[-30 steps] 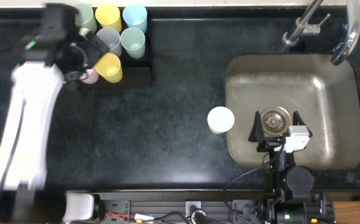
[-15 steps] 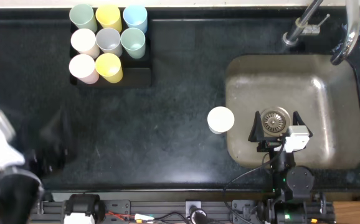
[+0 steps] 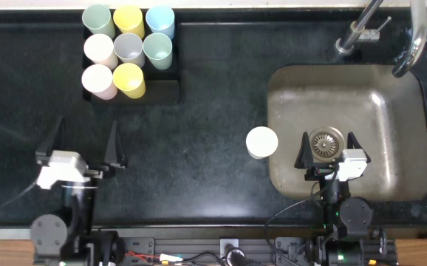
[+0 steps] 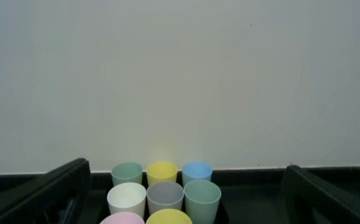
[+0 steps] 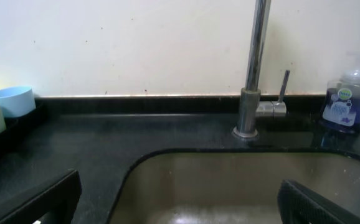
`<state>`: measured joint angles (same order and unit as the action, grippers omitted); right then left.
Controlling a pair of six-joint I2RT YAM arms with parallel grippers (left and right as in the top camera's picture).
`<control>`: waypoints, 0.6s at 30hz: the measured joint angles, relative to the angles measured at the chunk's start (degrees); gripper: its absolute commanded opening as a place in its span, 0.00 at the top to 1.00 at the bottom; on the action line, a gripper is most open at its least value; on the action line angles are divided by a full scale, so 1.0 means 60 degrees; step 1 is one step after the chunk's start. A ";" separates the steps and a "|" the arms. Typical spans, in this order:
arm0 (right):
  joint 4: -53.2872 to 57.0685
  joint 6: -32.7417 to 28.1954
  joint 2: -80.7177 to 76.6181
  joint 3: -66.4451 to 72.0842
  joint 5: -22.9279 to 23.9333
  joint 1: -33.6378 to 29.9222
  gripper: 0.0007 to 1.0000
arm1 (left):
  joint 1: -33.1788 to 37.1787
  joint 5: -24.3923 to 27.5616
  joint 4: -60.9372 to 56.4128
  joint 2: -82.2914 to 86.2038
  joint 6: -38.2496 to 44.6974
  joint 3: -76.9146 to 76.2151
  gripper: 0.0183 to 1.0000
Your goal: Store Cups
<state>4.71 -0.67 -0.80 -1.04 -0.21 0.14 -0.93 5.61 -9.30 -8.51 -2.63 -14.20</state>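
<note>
Left claw (image 3: pixel 82 144): jaws spread wide, nothing between them. It sits at the left of the black bench (image 3: pixel 199 177), well apart from the tray (image 3: pixel 162 90) at the bench's far left corner.

The tray holds eight cups (image 3: pixel 128 46), all upright. The far row is green, yellow and blue. The middle row is cream, grey and green. The near row is pink and yellow, with bare tray floor beside the yellow one. The left wrist view faces this same group against a plain wall (image 4: pixel 180 81).

Right claw (image 3: pixel 326 150): jaws likewise spread, holding nothing, over the sink (image 3: pixel 280 89) near the drain (image 3: pixel 326 140).

One white cup (image 3: pixel 261 142) stands alone on the bench, just beside the sink's left rim and apart from both claws. Whether its mouth faces up or down cannot be determined.

A tap (image 5: pixel 253 74) rises behind the sink, with a soap bottle (image 5: pixel 347 99) to its right.
</note>
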 measured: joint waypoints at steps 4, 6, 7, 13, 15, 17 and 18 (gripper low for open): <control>0.0004 0.0000 0.0000 0.0000 0.0000 0.0000 0.00 | -0.0033 0.0073 0.0113 0.0801 0.0197 0.0721 0.00; 0.0004 0.0004 0.0000 0.0000 0.0000 0.0000 0.00 | -0.0033 0.0073 0.0310 0.1078 0.0331 0.0973 0.00; 0.0004 0.0004 0.0000 0.0000 -0.0004 0.0000 0.00 | -0.0033 0.0076 0.0386 0.1188 0.0426 0.1118 0.00; 0.0000 0.0000 0.0000 0.0000 -0.0004 0.0000 0.00 | -0.0033 -0.0022 0.0641 0.1279 0.0754 0.1989 0.00; 0.0000 0.0004 0.0000 0.0000 0.0000 0.0000 0.00 | -0.0029 -0.0135 0.1337 0.1290 0.0772 0.2153 0.00; 0.0004 0.0004 0.0000 0.0000 -0.0004 0.0000 0.00 | -0.0007 -0.0240 0.2073 0.1293 0.0790 0.2240 0.00; 0.0000 0.0004 0.0000 0.0000 0.0000 0.0000 0.00 | -0.0007 -0.0277 0.2291 0.1293 0.0790 0.2262 0.00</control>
<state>4.71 -0.64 -0.80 -1.04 -0.21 0.14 -0.97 3.95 4.45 -0.75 2.11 -0.62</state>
